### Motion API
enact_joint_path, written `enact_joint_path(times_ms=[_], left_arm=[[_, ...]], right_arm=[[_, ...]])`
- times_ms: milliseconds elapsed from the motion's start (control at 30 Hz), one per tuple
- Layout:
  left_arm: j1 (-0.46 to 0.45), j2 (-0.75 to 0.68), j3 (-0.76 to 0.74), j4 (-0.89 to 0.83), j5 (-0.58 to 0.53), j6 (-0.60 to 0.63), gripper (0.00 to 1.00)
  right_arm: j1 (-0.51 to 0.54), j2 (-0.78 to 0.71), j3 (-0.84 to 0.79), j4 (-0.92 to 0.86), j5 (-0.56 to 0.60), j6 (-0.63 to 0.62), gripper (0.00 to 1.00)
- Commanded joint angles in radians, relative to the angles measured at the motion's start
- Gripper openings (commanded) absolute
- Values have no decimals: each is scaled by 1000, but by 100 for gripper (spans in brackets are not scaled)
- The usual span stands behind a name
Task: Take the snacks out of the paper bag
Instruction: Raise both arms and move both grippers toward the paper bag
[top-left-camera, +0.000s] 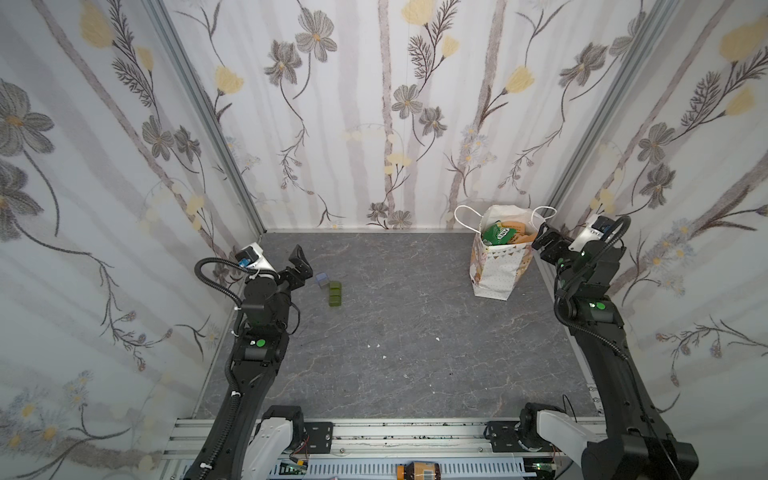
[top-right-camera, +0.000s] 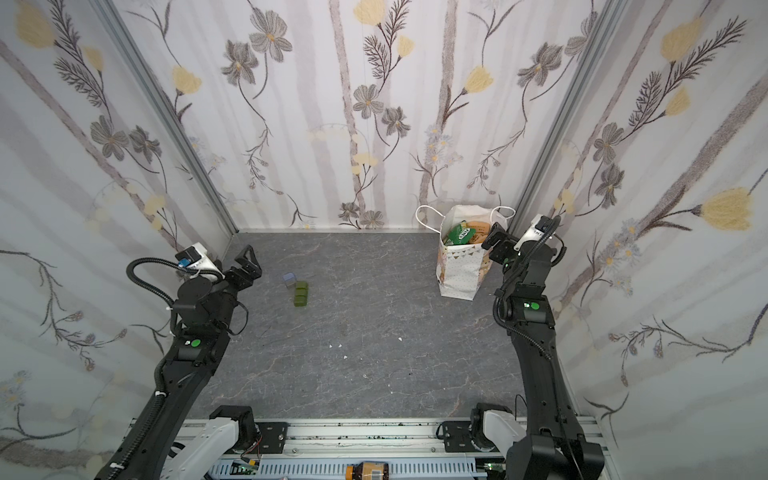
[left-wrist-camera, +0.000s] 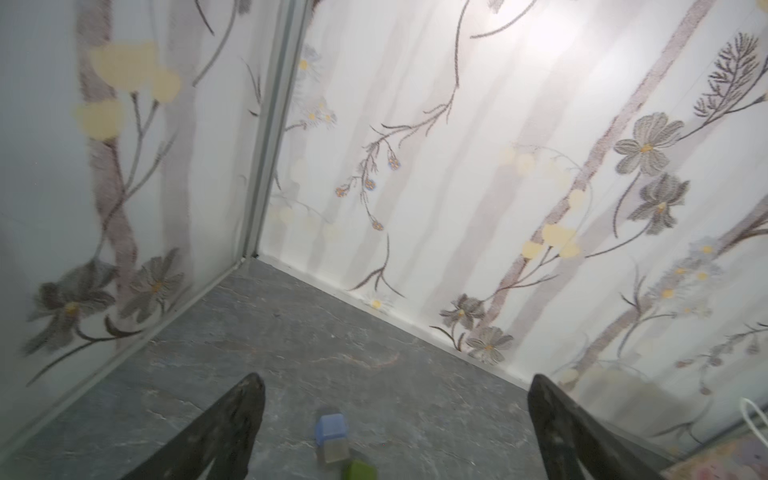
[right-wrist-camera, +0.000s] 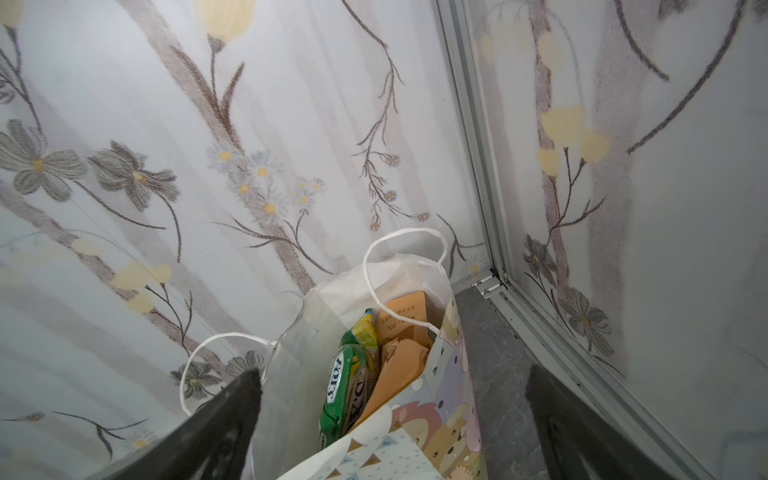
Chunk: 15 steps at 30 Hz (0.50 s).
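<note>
The white paper bag (top-left-camera: 496, 270) (top-right-camera: 459, 270) stands upright at the back right of the table, its cord handles up and its mouth open. Snacks show inside it: a green packet (top-left-camera: 496, 235) (right-wrist-camera: 349, 386) and a tan-orange pouch (top-left-camera: 519, 230) (right-wrist-camera: 401, 361); anything deeper is hidden. My right gripper (top-left-camera: 540, 237) (right-wrist-camera: 395, 374) is open just off the bag's right rim, level with its mouth, and holds nothing. In the right wrist view the bag's near wall (right-wrist-camera: 399, 453) lies between the fingers. My left gripper (top-left-camera: 300, 264) (left-wrist-camera: 397, 380) is open and empty at the far left.
A small blue block (top-left-camera: 321, 279) (left-wrist-camera: 331, 426) and a short row of green blocks (top-left-camera: 334, 294) lie on the grey marbled table (top-left-camera: 415, 353), just right of the left gripper. Flowered walls close in the back and both sides. The bag stands near the back right corner.
</note>
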Motion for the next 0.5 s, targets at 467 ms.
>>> enact_joint_path(times_ms=[467], left_arm=[[-532, 787, 939, -531, 163, -335, 89]], right_arm=[[-111, 471, 415, -253, -170, -34, 91]])
